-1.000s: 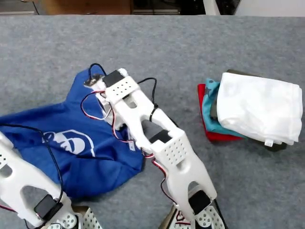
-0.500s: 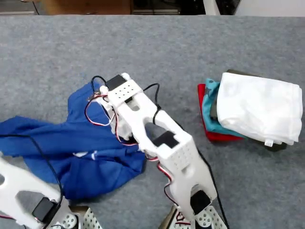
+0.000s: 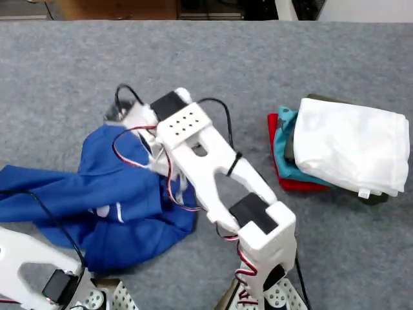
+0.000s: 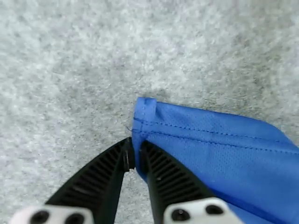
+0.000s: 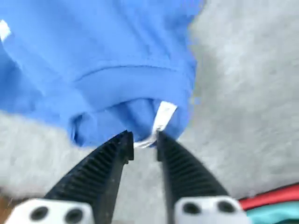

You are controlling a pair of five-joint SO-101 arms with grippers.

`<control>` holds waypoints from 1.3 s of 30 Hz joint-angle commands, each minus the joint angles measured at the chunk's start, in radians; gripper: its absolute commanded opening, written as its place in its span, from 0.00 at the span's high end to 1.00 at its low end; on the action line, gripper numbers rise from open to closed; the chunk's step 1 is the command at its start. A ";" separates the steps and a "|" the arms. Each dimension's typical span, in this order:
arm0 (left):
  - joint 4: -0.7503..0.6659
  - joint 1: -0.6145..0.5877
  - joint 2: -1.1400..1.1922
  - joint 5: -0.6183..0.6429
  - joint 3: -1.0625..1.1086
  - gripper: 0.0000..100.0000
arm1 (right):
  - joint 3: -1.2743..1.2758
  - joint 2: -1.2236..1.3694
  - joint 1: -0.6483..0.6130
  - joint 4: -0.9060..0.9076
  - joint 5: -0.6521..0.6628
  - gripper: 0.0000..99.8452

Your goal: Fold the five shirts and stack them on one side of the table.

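A blue shirt (image 3: 110,194) with a white print lies crumpled at the table's front left. My right gripper (image 3: 126,119) is opening near the collar; in the right wrist view the right gripper (image 5: 142,140) is slightly open at the blue cloth (image 5: 121,84) by a white tag (image 5: 161,119). My left gripper (image 4: 135,151) is shut on a hemmed corner of the blue shirt (image 4: 210,140) over grey carpet. A stack of folded shirts (image 3: 342,148), white on top over teal, dark and red, sits at the right.
The table (image 3: 258,64) is covered in grey felt. The left arm's white base (image 3: 39,271) stands at the front left corner, the right arm's base (image 3: 271,284) at the front middle. Bare felt lies across the back.
The right gripper has risen and started to open; the shirt lies folded over part of the print. The left end of the shirt has stretched toward the table's left edge.
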 commanded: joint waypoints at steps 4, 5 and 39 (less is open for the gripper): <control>0.012 0.012 -0.016 -0.006 -0.002 0.98 | -0.386 0.189 0.001 -0.086 -0.002 0.79; 0.012 0.012 -0.016 -0.006 -0.002 0.98 | -0.463 0.245 0.001 -0.074 -0.002 0.79; 0.012 0.158 -0.076 0.000 0.138 0.98 | -1.133 0.918 -0.004 -0.020 -0.267 0.99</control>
